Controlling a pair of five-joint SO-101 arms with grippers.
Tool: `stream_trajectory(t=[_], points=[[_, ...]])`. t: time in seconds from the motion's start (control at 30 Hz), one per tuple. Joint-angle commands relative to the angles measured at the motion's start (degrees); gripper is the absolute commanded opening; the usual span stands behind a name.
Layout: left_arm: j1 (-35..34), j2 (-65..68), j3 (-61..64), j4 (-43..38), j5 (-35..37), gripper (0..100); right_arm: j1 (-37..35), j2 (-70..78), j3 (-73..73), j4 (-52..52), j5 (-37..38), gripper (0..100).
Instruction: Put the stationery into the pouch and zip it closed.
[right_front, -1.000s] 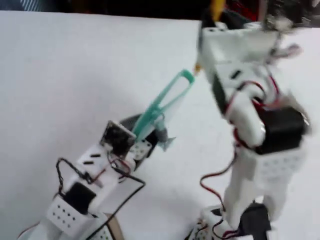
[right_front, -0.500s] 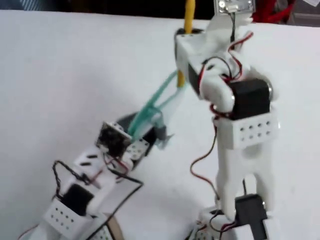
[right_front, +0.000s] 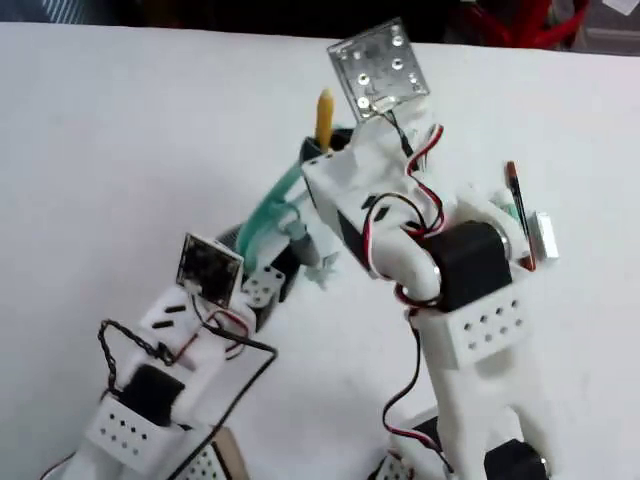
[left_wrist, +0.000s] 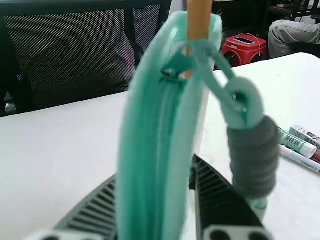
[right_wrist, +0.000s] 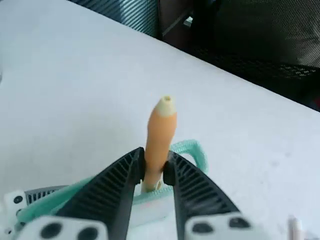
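Mid-insertion: the right gripper (right_wrist: 155, 154) fingers clamp an orange pen (right_wrist: 161, 130), apparently over the teal pouch (left_wrist: 150, 125) pinched by the left gripper (left_wrist: 155, 172); lowering should follow.

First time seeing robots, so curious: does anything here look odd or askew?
Nothing damaged. The mint-green zip pouch is held edge-up in the left fingers; the orange pen in the right fingers sticks upright at its top.

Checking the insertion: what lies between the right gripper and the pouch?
The orange pen, held by the right gripper, reaches the pouch; both wrist views.
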Motion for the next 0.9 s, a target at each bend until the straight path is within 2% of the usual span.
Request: stream_trajectory(t=[0.0,0.07,0.2,0.27,0.4,0.53,0.6,0.7,0.87], points=[[-0.84,-1.01,-1.93,-0.18,0.70,15,-0.57,-1.89,0.09,-1.01,1.23,1.8],[-0.84,-1.01,-1.85,-0.26,0.70,15,-0.66,-1.98,0.00,-0.75,1.05,4.3],[-0.84,-1.01,-1.76,-0.26,0.70,15,-0.75,-2.42,-0.18,0.40,1.41,31.3],[-0.84,-1.01,-1.76,-0.26,0.70,15,-0.40,-2.68,-1.49,1.01,1.49,40.0],[-0.84,-1.01,-1.76,-0.35,0.70,15,3.82,-4.26,-6.68,2.15,2.46,36.1],[-0.84,-1.01,-1.67,-0.35,0.70,15,11.82,-4.09,-10.20,1.98,2.64,29.6],[-0.84,-1.01,-1.67,-0.35,0.70,15,17.54,-3.12,-10.46,1.71,2.81,29.0],[-0.84,-1.01,-1.67,-0.26,0.70,15,27.65,0.84,-10.02,0.22,7.65,28.8],[-0.84,-1.01,-1.67,-0.26,0.70,15,42.77,15.78,-10.46,-1.45,12.57,28.7]])
